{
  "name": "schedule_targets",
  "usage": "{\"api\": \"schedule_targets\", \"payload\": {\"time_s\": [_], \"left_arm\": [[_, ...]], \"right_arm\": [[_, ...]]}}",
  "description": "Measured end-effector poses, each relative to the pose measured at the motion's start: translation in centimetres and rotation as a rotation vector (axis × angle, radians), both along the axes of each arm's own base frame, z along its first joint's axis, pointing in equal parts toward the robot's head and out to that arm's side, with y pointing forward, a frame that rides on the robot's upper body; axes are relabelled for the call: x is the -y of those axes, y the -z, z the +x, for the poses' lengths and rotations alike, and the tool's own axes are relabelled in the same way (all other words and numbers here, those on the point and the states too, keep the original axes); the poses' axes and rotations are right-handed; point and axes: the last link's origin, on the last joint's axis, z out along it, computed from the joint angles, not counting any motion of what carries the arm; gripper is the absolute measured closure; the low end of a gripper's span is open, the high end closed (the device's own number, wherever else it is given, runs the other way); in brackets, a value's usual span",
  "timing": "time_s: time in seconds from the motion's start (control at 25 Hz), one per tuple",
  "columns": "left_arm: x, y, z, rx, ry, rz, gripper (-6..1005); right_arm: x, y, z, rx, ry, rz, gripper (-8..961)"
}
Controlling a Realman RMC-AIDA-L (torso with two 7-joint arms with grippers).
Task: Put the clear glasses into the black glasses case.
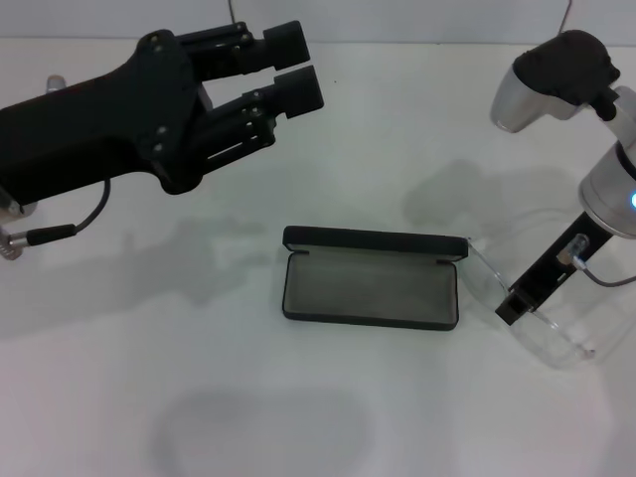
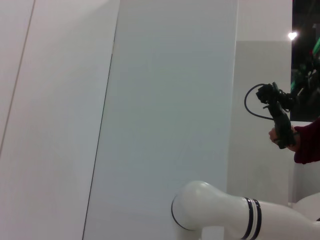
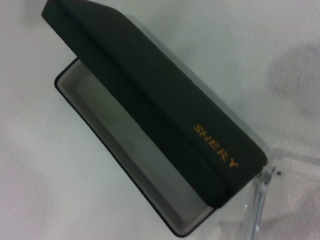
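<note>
The black glasses case (image 1: 370,288) lies in the middle of the white table, its lid standing up along the far side and the grey lining showing. The right wrist view looks at it from close by, with the orange lettering on the lid (image 3: 215,146). The clear glasses (image 1: 545,326) are just right of the case's right end, tilted, one clear arm reaching toward the lid's corner. My right gripper (image 1: 512,306) is shut on them; a clear piece of the glasses (image 3: 260,200) also shows beside the case's end. High at the back left, my left gripper (image 1: 296,68) is open and holds nothing.
The white table (image 1: 318,417) spreads out in front of and left of the case. A small metal fitting with a cable (image 1: 30,237) sits at the left edge. The left wrist view faces a wall and a white arm segment (image 2: 225,212).
</note>
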Motion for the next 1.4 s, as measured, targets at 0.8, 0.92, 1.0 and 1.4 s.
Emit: {"api": "schedule_targets", "payload": {"time_s": [0.8, 0.92, 1.0, 1.4], "left_arm": [[-0.1, -0.3, 0.3, 0.040, -0.024, -0.038, 603], [-0.3, -0.3, 0.9, 0.050, -0.009, -0.049, 604], [-0.5, -0.2, 1.6, 0.053, 0.010, -0.061, 604], [-1.1, 0.4, 3.7, 0.049, 0.081, -0.093, 816]], "right_arm": [[4.1, -14.8, -0.1, -0.553, -0.309, 0.290, 846], [6.5, -16.6, -1.1, -0.775, -0.515, 0.267, 851], [8.2, -17.1, -1.4, -0.914, -0.641, 0.232, 851], [8.7, -13.5, -0.9, -1.143, -0.805, 0.083, 852]]}}
